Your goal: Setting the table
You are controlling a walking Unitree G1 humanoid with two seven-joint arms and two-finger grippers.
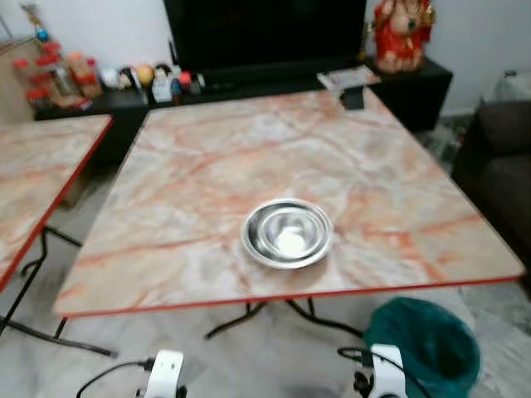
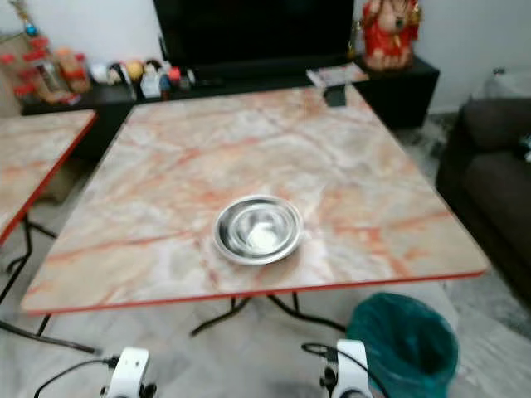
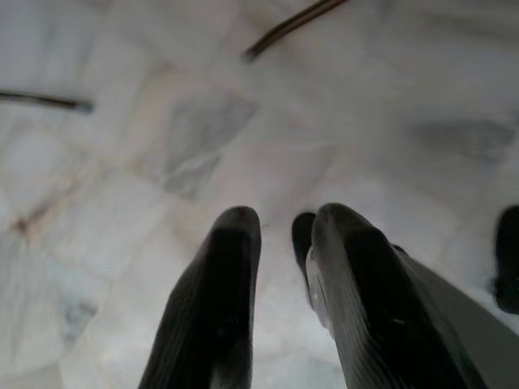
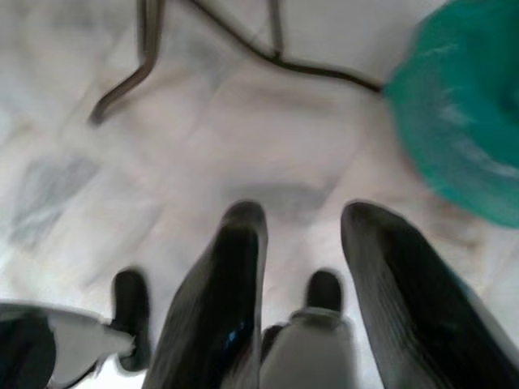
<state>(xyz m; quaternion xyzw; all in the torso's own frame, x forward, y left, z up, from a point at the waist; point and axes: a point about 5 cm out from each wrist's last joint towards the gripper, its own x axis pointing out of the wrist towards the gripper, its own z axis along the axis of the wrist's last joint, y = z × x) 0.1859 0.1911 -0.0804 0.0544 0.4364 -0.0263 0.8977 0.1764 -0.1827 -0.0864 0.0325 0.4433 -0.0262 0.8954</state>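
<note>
Both grippers — left gripper [image 3: 280, 235], right gripper [image 4: 304, 223] — hang parted, empty, below the table's steel bowl [image 1: 287, 233].

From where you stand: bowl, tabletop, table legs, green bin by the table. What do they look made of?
Bowl: polished metal, likely stainless steel; mirror-bright glare inside.
Tabletop: glossy marble-pattern surface with pink-orange veins and a thin red edge; probably laminate, though real stone can't be ruled out.
Table legs: thin dark bent rod, looks like metal.
Green bin: teal, matte; too blurred to tell plastic from a bag liner.
</note>
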